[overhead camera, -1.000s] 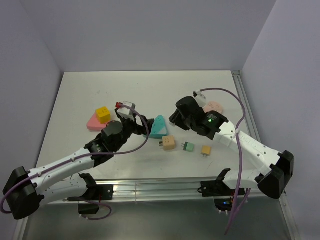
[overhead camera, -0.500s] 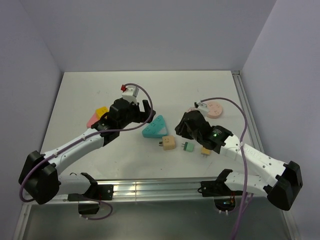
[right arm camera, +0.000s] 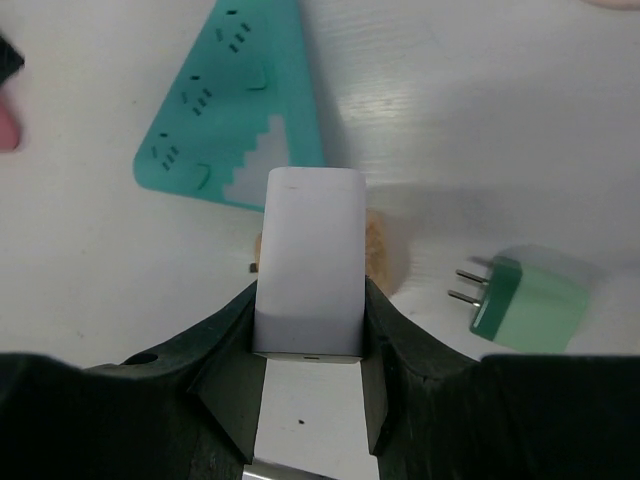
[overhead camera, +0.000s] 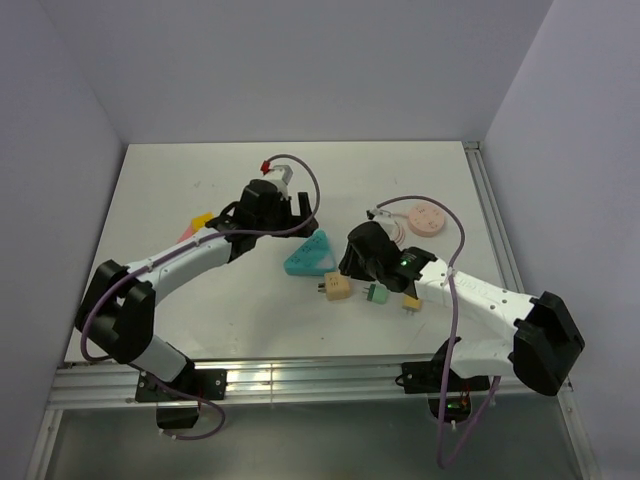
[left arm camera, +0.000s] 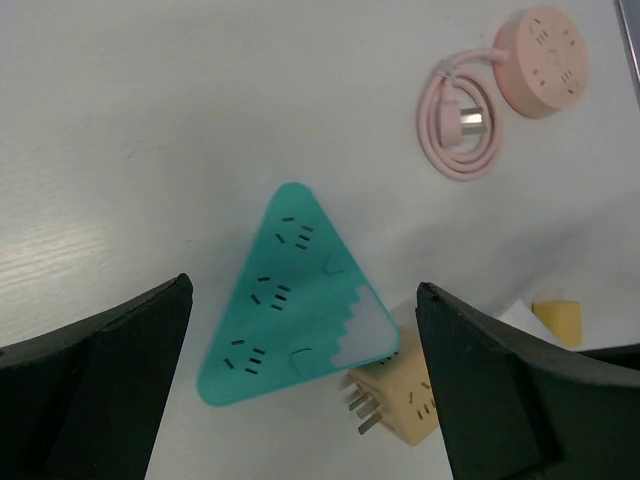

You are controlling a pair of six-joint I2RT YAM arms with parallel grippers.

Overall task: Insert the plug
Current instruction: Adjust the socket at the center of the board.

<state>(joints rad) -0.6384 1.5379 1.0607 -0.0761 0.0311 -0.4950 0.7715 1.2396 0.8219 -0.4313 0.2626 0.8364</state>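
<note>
Jaws on our right gripper (right arm camera: 308, 305) pinch a white plug (right arm camera: 308, 240) beside the green socket strip (right arm camera: 240, 100); our left gripper (left arm camera: 303, 290) has its jaws wide apart above it.

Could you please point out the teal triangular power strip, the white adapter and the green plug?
teal triangular power strip (left arm camera: 280, 300): left wrist view, middle of its top face.
white adapter (right arm camera: 308, 255): right wrist view, its upper face.
green plug (right arm camera: 530, 305): right wrist view, its body.

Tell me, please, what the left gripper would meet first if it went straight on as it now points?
Probably the bare table top beyond the teal strip; how far off is unclear.
</note>
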